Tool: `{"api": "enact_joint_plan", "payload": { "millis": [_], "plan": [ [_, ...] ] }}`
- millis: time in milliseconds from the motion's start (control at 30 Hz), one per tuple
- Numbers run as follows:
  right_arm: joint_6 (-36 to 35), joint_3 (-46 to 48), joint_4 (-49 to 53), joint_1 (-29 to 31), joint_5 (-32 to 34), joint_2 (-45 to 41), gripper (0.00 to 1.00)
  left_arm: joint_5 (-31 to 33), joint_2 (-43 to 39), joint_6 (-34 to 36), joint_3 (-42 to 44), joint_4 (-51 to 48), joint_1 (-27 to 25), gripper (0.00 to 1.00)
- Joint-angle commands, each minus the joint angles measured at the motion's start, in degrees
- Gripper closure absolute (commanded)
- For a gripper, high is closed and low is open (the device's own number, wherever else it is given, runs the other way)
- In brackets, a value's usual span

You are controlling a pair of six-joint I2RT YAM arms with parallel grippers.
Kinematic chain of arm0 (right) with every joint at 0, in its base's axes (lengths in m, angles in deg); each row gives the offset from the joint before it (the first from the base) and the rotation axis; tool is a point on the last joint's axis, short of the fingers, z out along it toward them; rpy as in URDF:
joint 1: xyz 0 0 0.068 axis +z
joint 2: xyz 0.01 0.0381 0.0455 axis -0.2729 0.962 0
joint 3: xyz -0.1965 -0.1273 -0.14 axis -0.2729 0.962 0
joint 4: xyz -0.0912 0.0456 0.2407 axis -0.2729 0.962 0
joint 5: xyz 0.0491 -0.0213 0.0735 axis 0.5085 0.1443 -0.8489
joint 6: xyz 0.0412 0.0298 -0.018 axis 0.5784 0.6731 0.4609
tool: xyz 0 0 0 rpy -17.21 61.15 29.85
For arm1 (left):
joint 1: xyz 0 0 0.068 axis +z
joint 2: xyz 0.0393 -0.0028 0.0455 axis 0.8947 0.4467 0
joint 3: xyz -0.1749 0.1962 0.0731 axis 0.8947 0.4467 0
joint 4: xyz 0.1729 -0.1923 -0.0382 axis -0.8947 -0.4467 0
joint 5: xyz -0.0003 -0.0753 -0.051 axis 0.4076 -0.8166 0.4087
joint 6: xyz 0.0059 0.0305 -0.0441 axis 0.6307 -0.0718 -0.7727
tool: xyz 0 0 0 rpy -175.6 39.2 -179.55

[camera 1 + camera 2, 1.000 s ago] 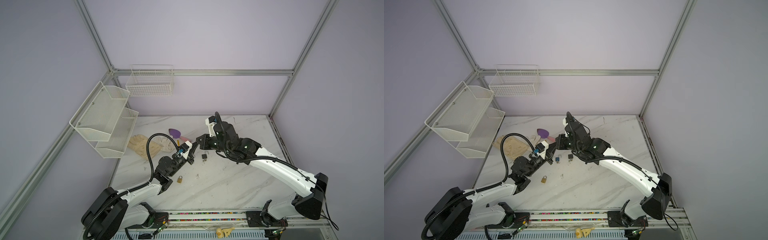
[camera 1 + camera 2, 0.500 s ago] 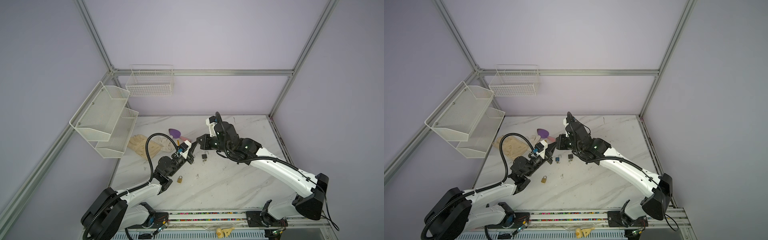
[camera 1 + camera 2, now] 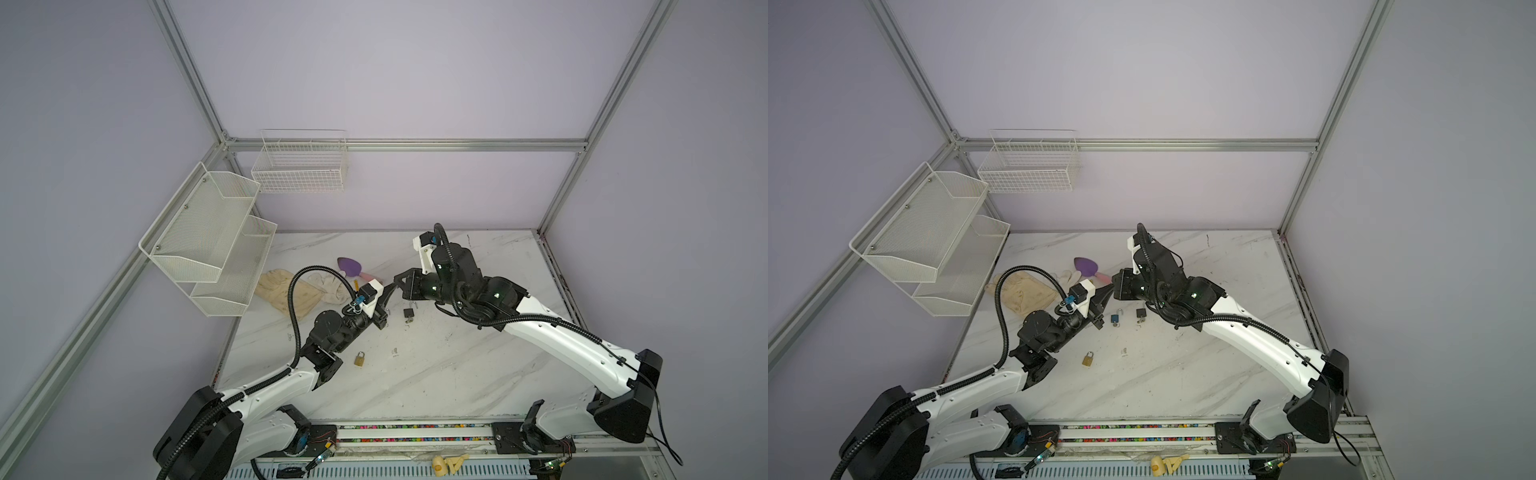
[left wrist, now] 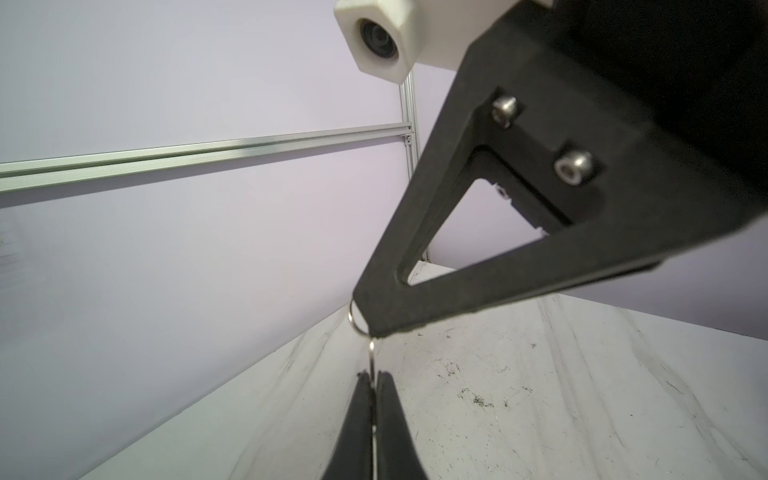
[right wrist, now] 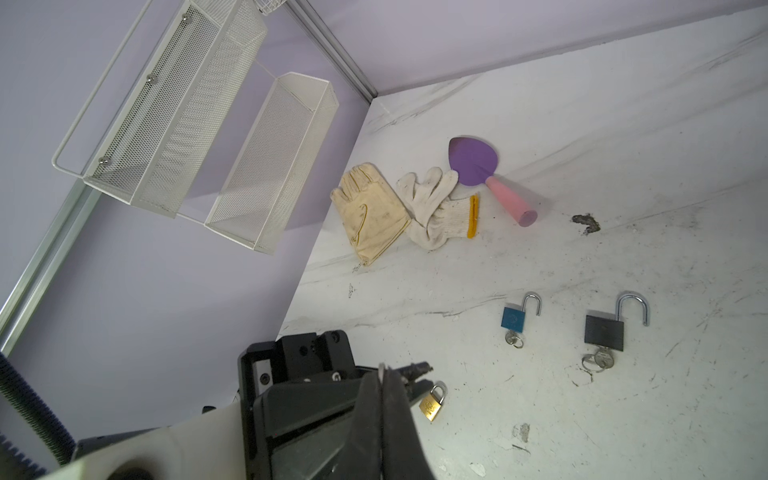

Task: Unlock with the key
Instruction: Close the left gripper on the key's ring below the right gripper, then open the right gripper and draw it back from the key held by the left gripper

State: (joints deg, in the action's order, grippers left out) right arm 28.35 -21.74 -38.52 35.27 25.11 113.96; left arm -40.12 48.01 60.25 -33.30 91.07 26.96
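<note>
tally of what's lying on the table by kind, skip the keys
Padlocks: 3 (blue, black, brass)
Gloves: 2 (tan, white)
Trowel: 1
Total: 6

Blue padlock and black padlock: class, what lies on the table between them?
Nothing: the right wrist view shows only bare, scuffed table between the blue padlock and the black padlock.

Shiny brass padlock [image 5: 432, 405], matt black padlock [image 5: 604, 332], knitted cloth glove [image 5: 436, 212], scuffed marble-look tabletop [image 5: 623, 124], white metal mesh rack [image 5: 178, 95].
</note>
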Motion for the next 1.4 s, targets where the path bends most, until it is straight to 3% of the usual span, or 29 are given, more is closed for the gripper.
{"api": "enact_joint_plan", "payload": {
  "millis": [0, 267, 300, 533, 967, 1367],
  "plan": [
    [-1.92, -0.6, -0.82, -1.19, 0.21, -1.16, 0.92, -3.19, -2.11, -1.32, -4.8, -5.52, -0.27, 1.0],
    [-8.91, -1.46, -1.42, -3.88, -5.22, -1.38, 0.67, -6.2, -5.49, -4.16, -6.6, -17.41, -0.27, 1.0],
    [-10.53, -1.44, -1.68, -4.4, -7.54, -1.17, 0.61, -6.44, -5.77, -4.58, -6.66, -18.12, -0.23, 1.0],
    [-20.61, 1.68, -1.64, -7.2, -22.91, -1.36, 0.44, -9.85, -6.68, -7.8, -10.06, -25.36, 0.23, 1.0],
    [-25.85, 11.74, -5.94, -11.55, -33.95, -2.93, 0.45, -12.83, -5.37, -11.23, -14.33, -31.12, 0.7, 1.0],
    [-25.15, 15.37, -10.79, -14.23, -40.33, -2.62, 0.64, -15.84, -2.68, -11.63, -15.82, -30.15, 1.17, 1.0]
  ]
}}
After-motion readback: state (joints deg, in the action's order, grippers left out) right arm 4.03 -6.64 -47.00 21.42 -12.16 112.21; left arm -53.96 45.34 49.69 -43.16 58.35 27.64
